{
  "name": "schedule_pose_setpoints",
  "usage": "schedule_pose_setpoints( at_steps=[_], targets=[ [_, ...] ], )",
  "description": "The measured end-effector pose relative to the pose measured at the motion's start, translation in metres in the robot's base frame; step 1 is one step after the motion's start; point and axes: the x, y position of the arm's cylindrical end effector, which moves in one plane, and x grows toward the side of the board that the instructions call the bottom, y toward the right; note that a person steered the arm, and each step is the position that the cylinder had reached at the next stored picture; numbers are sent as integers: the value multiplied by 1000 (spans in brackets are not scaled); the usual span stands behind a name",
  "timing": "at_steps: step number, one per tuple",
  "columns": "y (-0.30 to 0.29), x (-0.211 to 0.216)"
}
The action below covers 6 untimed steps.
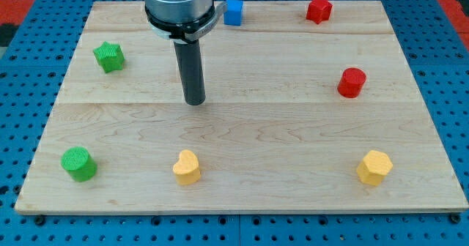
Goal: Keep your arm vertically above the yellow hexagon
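**Operator:** Where is your tip?

**Arm:** My tip [194,102] rests on the counter [242,195], left of centre and in its upper half. No block touches it. As for a claw – I carry none, only this straight dark rod, so there is nothing spread or pressed together to report.

**Operator:** And the yellow hexagon?

**Arm:** The yellow hexagon [374,167] sits near the view's bottom right corner, well apart from my tip – I am not above it. A yellow heart [187,167] lies closer, below my tip and near the bottom edge.

**Operator:** The others?

**Arm:** A green star [109,56] is at the upper left and a green cylinder [78,163] at the lower left. A blue cube [233,12] stands at the top edge just right of my rod's mount, a red star [319,9] farther right along that edge, and a red cylinder [352,82] at the right, above the hexagon
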Motion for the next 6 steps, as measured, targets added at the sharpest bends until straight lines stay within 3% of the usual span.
schedule_pose_setpoints(
  at_steps=[1,3,6],
  targets=[
    [18,3],
    [109,27],
    [283,69]
  ],
)
